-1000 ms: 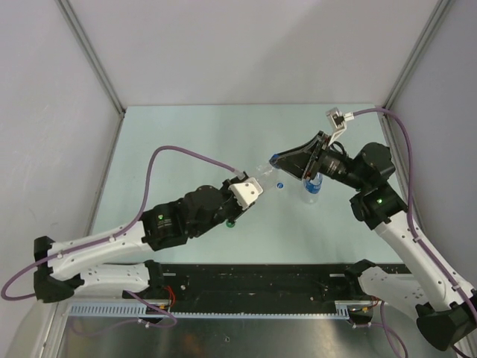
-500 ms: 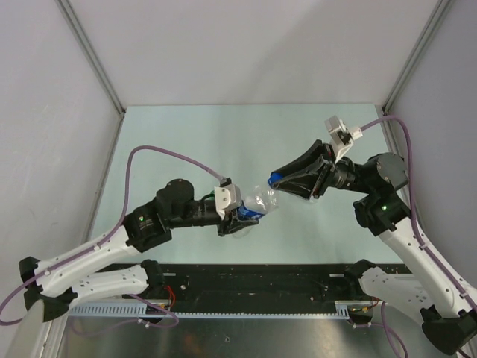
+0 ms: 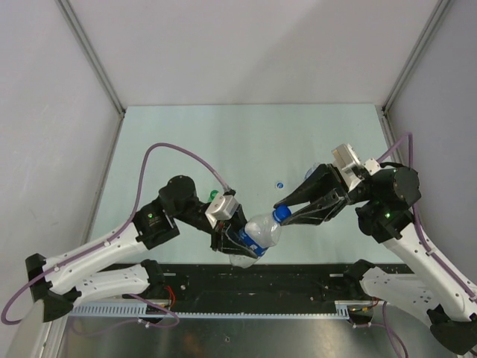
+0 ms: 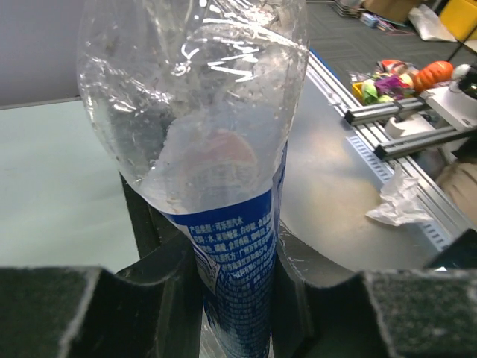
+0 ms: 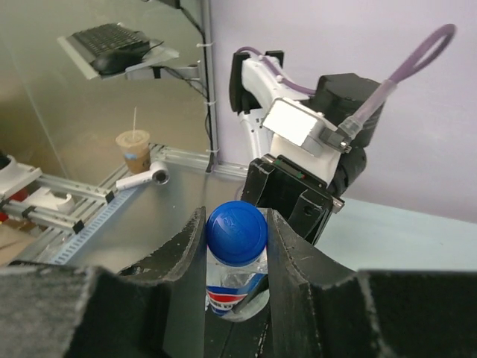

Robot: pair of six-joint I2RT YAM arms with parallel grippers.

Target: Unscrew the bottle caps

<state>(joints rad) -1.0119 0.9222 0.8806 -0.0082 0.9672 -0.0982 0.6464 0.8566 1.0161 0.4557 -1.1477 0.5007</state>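
A clear bottle [image 3: 257, 233] with a blue label is held in the air near the table's front edge, tilted steeply between the two arms. My left gripper [image 3: 240, 240] is shut on its labelled body [image 4: 237, 276], one finger on each side. Its blue cap [image 3: 282, 215] points up and to the right, and my right gripper [image 3: 284, 215] is shut on that cap [image 5: 236, 230]. In the right wrist view my right gripper [image 5: 236, 242] has both pads against the cap's sides. A bit of green [image 3: 213, 195] shows behind the left wrist; what it is I cannot tell.
A small blue round piece [image 3: 279, 183] lies on the pale green table [image 3: 223, 142] beyond the held bottle. Something clear [image 3: 312, 172] peeks out behind the right gripper. Grey walls close the back and sides. A metal rail [image 3: 246, 307] runs along the near edge.
Both arms moved toward the near edge with the bottle between them. The left arm swung it from the table's middle to the front, and the right gripper followed, staying on the blue cap.
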